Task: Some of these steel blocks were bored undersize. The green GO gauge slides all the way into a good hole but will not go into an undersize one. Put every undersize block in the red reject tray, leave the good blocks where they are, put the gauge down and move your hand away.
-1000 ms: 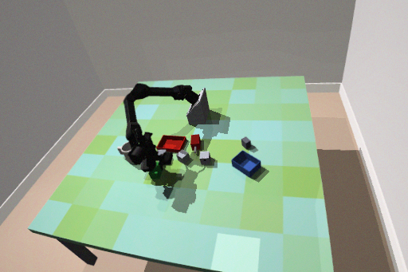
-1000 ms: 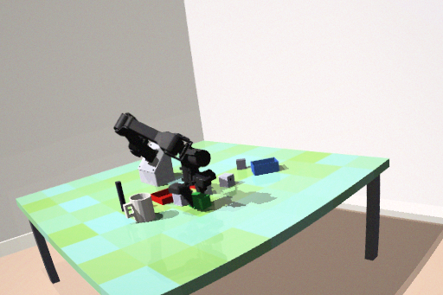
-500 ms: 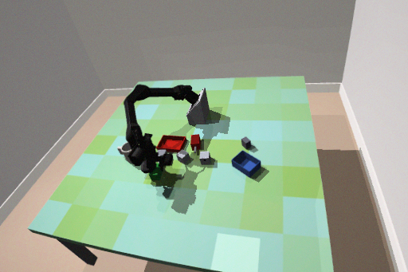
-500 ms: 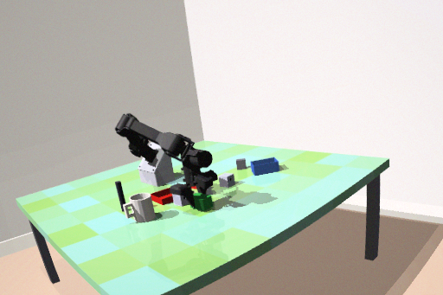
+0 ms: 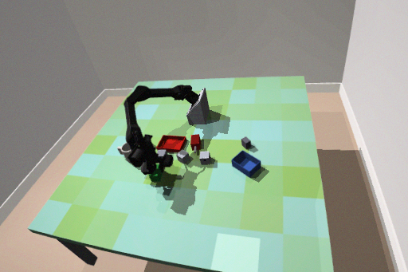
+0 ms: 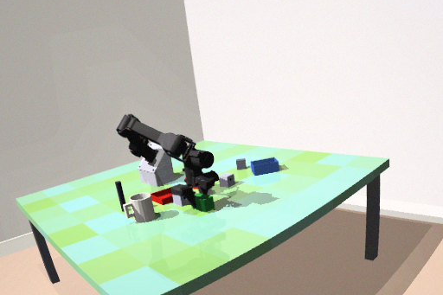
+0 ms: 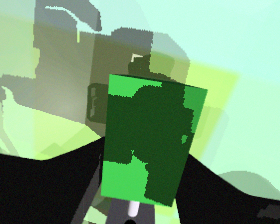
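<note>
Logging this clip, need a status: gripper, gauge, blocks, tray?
Gripper shut on green gauge. Red reject tray: no block seen inside. Steel block close beside gripper; could get bumped.

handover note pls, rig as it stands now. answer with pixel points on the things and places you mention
Gripper (image 5: 157, 167) (image 6: 201, 194): shut on the green gauge (image 5: 155, 174) (image 6: 204, 202) (image 7: 146, 125).
Blocks: three grey ones near the red tray (image 5: 158, 148) (image 6: 161, 200), a fourth by the blue tray (image 5: 247, 171) (image 6: 265, 167).
Done: gauge in hand; no block visible in the red tray. Can't tell which have been tested.
Left: finish gauging, reject undersize ones, put gauge down, move clear.
</note>
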Motion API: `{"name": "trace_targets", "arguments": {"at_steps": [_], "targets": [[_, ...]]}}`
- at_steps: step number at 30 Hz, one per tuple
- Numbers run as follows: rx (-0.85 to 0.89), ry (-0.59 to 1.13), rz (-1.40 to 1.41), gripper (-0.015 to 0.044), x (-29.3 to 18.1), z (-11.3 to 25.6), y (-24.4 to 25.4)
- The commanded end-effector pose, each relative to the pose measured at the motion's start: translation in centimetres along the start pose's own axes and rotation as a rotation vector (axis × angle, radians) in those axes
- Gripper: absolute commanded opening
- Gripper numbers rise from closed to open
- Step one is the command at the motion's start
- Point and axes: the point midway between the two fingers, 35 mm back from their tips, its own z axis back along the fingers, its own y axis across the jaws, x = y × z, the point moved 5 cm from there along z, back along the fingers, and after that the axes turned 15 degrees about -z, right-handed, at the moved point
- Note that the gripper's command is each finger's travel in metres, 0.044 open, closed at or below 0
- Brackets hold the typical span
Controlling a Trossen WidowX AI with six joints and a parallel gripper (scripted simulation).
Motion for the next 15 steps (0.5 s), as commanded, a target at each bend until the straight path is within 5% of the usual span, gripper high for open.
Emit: {"name": "trace_targets", "arguments": {"at_steps": [1, 15], "targets": [[-0.001, -0.011, -0.004, 0.0, 0.4, 0.4, 0.2], [0.0, 0.028, 0.01, 0.0, -0.2, 3.7, 0.2]]}}
